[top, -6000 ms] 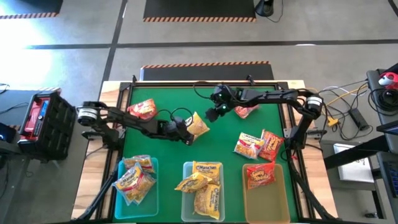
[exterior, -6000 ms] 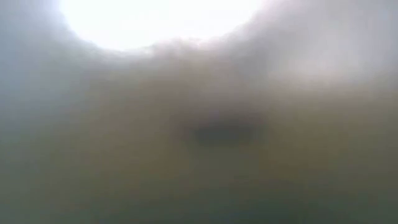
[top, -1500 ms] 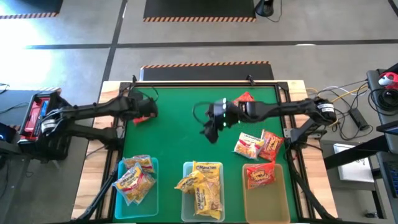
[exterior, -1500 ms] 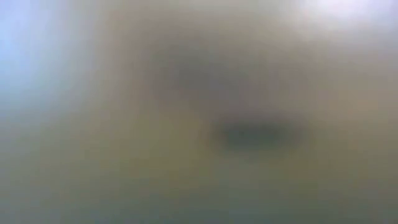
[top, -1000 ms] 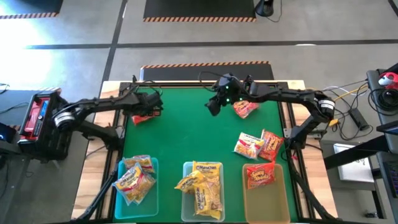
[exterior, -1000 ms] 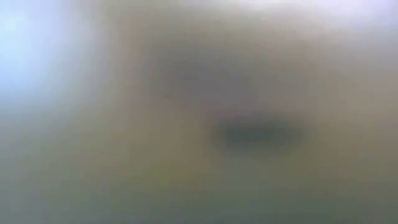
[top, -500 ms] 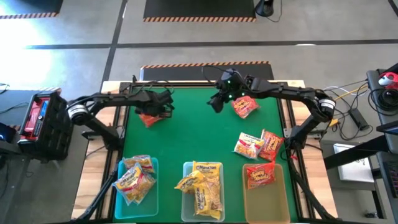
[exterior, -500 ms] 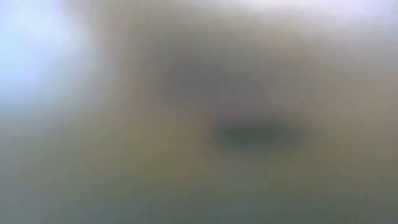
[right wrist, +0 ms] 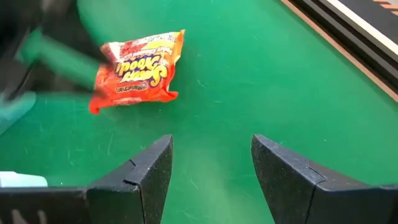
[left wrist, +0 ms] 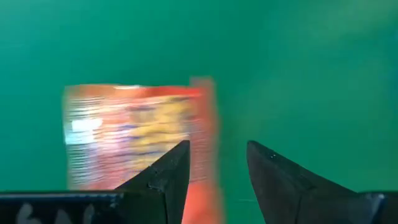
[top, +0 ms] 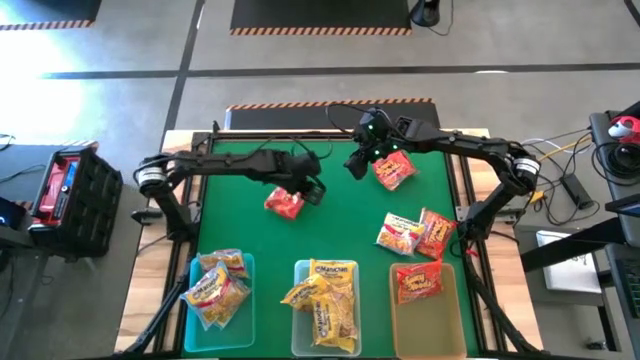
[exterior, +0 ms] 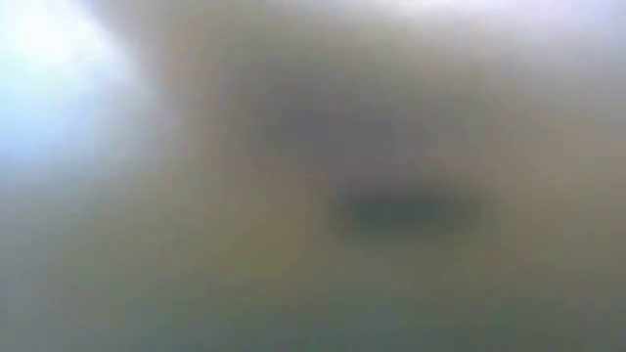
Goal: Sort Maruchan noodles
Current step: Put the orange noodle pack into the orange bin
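We carry a red noodle packet pinched by its edge in the left hand over mid-table; such a thin hold could let it slip. The right hand, open and empty, hovers near another packet far right

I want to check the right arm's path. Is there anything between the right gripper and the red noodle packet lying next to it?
Nothing visible. The right gripper is open, and only bare green table lies between it and the red noodle packet. The left gripper works farther left, at another red packet.
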Available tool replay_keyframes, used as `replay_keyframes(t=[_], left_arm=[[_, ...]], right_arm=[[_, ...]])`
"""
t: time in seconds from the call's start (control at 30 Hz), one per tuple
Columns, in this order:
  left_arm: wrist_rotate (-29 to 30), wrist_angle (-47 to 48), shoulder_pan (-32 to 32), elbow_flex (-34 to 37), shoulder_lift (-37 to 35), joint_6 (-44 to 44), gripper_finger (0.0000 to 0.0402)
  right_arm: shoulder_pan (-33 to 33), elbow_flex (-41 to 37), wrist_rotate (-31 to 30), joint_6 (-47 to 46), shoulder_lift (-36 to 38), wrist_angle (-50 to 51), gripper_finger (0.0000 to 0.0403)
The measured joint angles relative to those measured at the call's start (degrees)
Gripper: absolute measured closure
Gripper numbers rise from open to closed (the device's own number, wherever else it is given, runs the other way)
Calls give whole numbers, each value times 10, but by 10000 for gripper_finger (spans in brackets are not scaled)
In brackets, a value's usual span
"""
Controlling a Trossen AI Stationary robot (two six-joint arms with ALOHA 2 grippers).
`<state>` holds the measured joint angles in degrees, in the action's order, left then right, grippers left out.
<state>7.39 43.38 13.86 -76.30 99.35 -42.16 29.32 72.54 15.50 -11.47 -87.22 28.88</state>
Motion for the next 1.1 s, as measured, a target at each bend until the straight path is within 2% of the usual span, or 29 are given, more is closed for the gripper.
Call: replay_keyframes(t=[0.1, 0.17, 0.37, 0.5, 0.67, 0.87, 1.1], left_arm=[[55, 87, 5, -5, -4, -14, 260], [71, 114, 12, 13, -12, -36, 260], [90, 107, 33, 111, -25, -145, 260], [69, 52, 37, 167, -28, -201, 260], [29, -88, 33, 209, -27, -226, 260], [25, -115, 34, 212, -15, -234, 260], [27, -136, 33, 198, 14, -244, 260]], right_arm=[[-3, -9, 11, -7, -1, -13, 197], [-8, -18, 29, -23, -7, -33, 197], [-31, -45, 55, -67, -25, -101, 197], [-43, -74, 97, -119, -36, -178, 197], [-51, -114, 107, -182, -47, -250, 197], [-52, -151, 107, -230, -54, -288, 197], [-52, -201, 134, -327, -73, -432, 197]])
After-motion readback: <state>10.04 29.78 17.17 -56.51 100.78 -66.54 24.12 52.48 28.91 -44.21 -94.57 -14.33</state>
